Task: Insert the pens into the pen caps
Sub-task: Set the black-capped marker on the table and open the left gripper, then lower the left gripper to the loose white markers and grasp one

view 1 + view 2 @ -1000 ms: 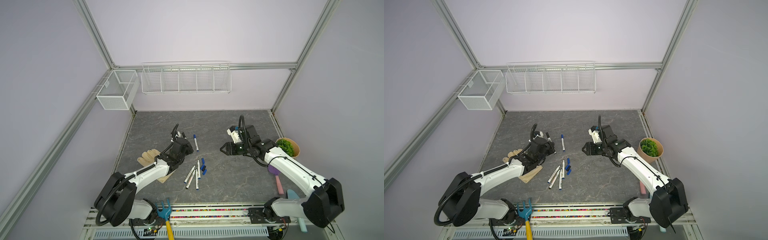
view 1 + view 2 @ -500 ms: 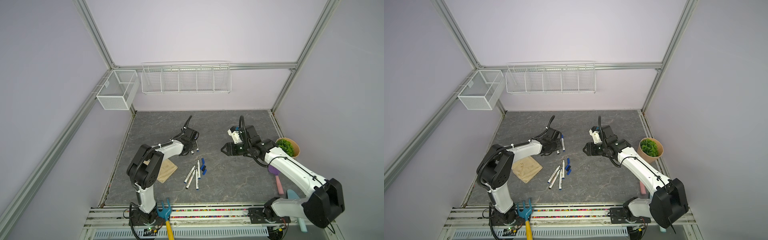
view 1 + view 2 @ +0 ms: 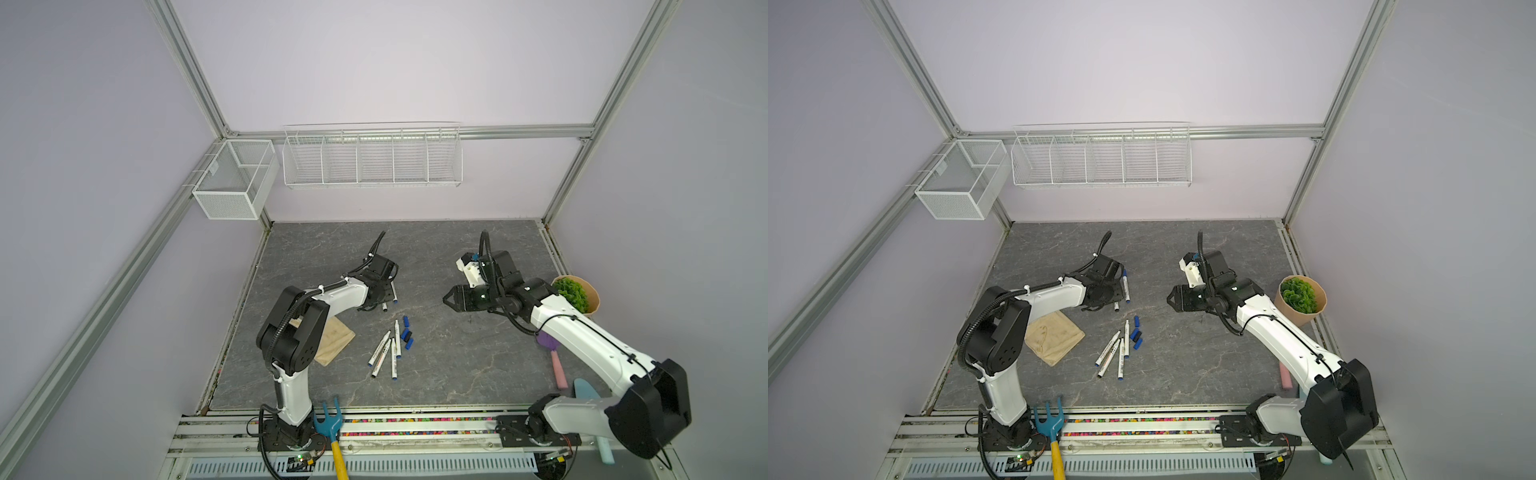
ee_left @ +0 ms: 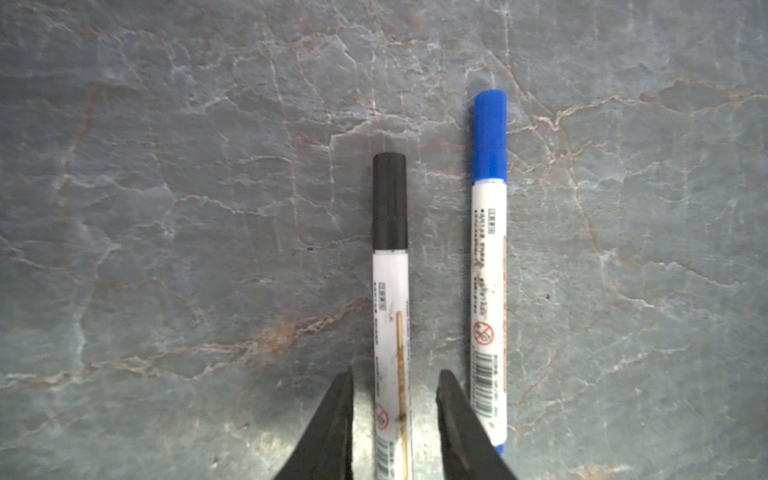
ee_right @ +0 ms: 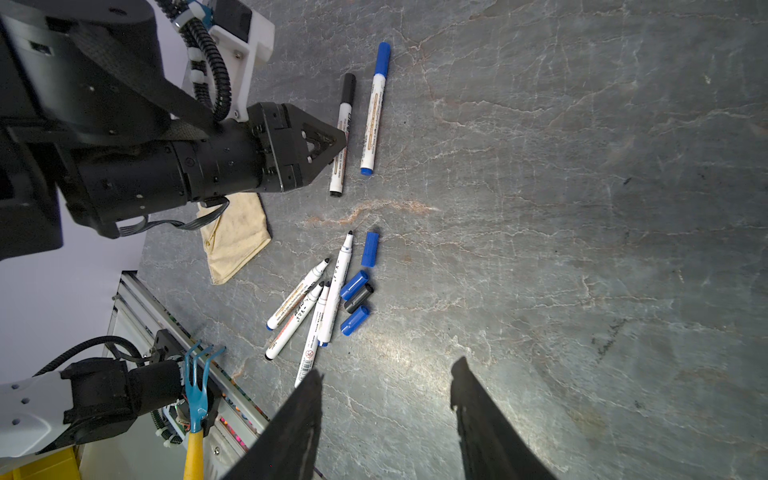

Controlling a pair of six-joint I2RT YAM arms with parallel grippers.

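In a top view, the left gripper (image 3: pixel 379 291) covers most of the black-capped pen (image 3: pixel 384 308); only one end pokes out. In the left wrist view that pen's barrel runs off the picture's edge, and a finger (image 4: pixel 461 424) hides a strip of the blue-capped pen (image 4: pixel 489 249). The left arm (image 3: pixel 299 324) overlaps the cloth (image 3: pixel 337 337), and the right arm (image 3: pixel 590 345) overlaps the pink tool (image 3: pixel 557 370). Barrel print is unreadable from above.

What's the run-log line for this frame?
left gripper: open astride black-capped pen | blue-capped pen: alongside | right gripper: open, empty | uncapped pens: four | loose caps: three blue, one black
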